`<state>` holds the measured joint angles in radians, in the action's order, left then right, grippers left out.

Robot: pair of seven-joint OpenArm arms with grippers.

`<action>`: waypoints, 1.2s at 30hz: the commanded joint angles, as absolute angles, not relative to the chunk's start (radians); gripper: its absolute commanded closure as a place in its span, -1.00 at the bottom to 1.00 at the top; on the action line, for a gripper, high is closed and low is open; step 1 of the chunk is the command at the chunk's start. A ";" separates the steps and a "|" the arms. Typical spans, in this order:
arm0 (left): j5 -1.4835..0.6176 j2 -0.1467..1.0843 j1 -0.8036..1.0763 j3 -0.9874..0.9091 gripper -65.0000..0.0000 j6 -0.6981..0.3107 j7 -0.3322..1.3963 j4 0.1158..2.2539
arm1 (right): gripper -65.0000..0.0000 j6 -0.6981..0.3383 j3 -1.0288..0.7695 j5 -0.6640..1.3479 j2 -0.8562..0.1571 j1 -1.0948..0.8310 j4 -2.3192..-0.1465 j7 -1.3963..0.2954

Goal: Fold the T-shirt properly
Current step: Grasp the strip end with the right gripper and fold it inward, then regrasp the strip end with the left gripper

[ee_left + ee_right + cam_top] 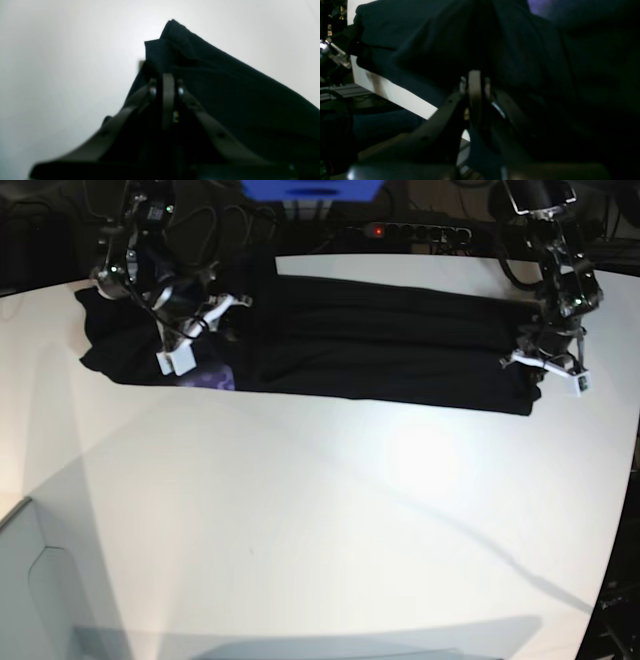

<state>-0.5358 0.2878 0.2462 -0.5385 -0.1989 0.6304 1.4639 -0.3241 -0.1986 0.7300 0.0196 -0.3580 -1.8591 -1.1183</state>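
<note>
Though the left wrist view hides it, the base view shows purple [212, 378].

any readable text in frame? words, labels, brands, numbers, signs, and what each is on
No readable text anywhere.
T-shirt: purple print patch shows at its left part in the base view, no letters legible.
Arms: small light marks and parts, too small or blurred to read as text.
Table: no marking that can be read.
</note>
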 commanded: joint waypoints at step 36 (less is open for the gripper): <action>-0.625 0.312 0.289 -0.723 -0.02 -0.214 0.786 1.702 | 1.00 -0.320 -0.315 0.748 -0.096 -0.294 -1.805 -1.106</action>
<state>-0.6186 0.2920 0.2985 -0.7166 -0.2104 0.8055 1.6867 -0.3241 -0.3134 0.7300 -0.0933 -0.2985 -1.7878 -1.1206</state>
